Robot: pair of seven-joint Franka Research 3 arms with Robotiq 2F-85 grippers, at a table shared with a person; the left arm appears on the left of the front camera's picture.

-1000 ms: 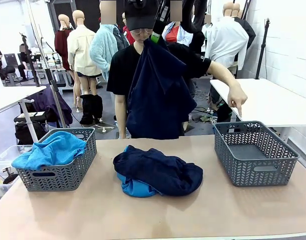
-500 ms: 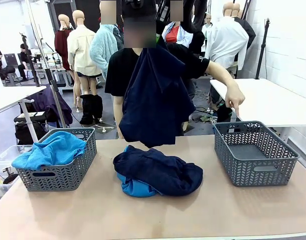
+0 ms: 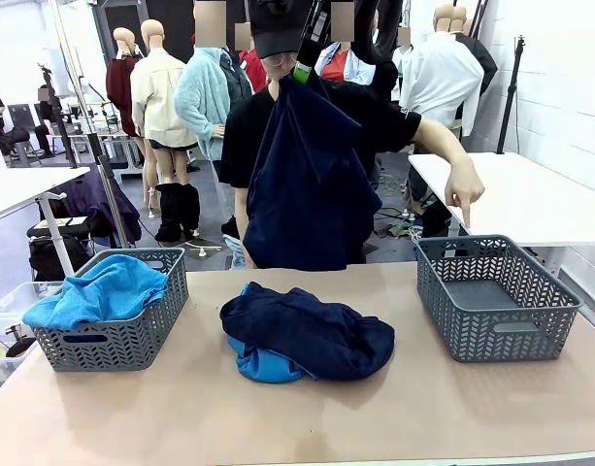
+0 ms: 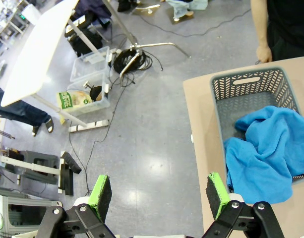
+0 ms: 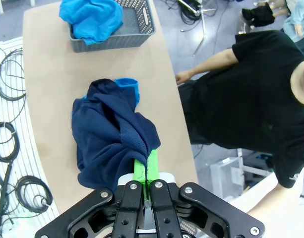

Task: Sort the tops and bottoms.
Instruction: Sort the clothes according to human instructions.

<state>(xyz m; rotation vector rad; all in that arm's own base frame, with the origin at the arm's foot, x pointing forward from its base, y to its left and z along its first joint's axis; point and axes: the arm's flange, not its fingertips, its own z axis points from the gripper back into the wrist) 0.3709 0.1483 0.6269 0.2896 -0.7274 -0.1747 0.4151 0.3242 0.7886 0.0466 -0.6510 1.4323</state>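
right pincer (image 5: 145,171) is clamped tight on a navy bottom (image 3: 307,184), which hangs from it high over the far edge of the counter (image 3: 181,408), in front of the person. below it, a second bottom (image 3: 312,330) lies mid-counter, draped over a sky-blue top (image 3: 258,361). left pincer (image 4: 159,196) grips nothing, pads wide apart, above the floor beside the left basket (image 4: 218,99), where blue tops (image 4: 271,153) lie heaped. the person's hand (image 3: 464,189) points down over the right basket (image 3: 496,296).

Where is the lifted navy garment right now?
Front view: the navy garment hangs from the right gripper above the middle pile, in front of the person.
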